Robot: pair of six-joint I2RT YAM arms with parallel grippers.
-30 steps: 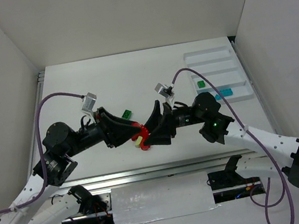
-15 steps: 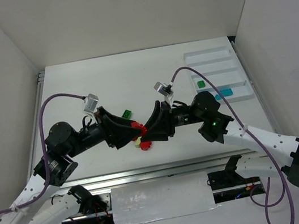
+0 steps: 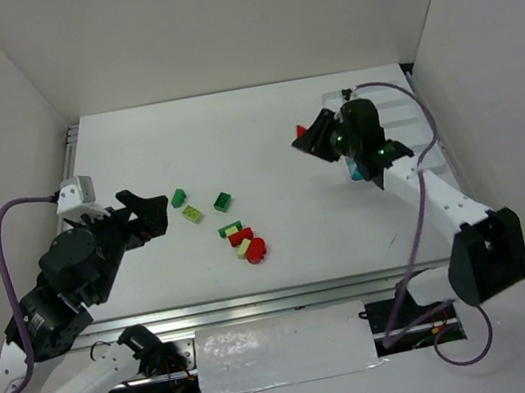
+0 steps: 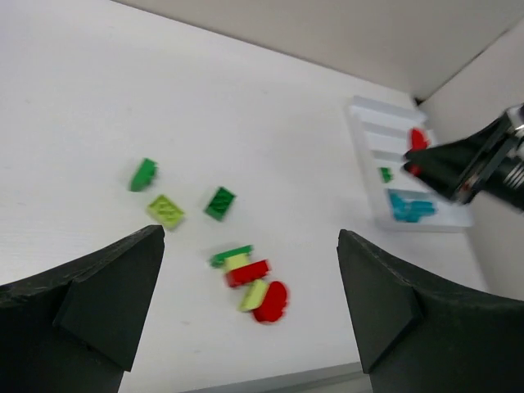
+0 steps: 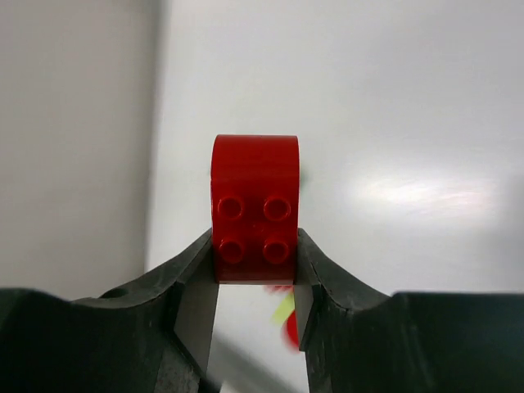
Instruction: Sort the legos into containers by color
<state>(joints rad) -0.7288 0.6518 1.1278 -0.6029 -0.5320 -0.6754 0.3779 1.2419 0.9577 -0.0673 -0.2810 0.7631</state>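
Two arms hold very different poses. The right arm (image 3: 431, 209) stretches far out over the table (image 3: 260, 121), and its end bends to the left. The right gripper (image 3: 305, 136) pinches a red lego (image 3: 301, 131) tight between its two fingers. In the right wrist view the red lego (image 5: 255, 196) sits up high between the fingers (image 5: 192, 286). Four round bumps on it face the camera. The red lego hangs in the air just beside the left edge of the white tray (image 3: 367, 95), not over it.

One green lego (image 3: 353, 148) lies in one long part of the tray. Some cyan legos (image 3: 396, 162) lie in the next part, the one closest to the arms.

The left arm (image 3: 53, 302) is folded back at the left side of the table. The left gripper (image 3: 153, 217) points to the right, and its fingers are spread wide apart with nothing between them. It hangs above the table.

More loose legos (image 4: 219, 203) lie on the table between the two arms. They are green, pale yellow-green and red. A small bunch of them (image 3: 245, 242) lies close together, well apart from the tray.
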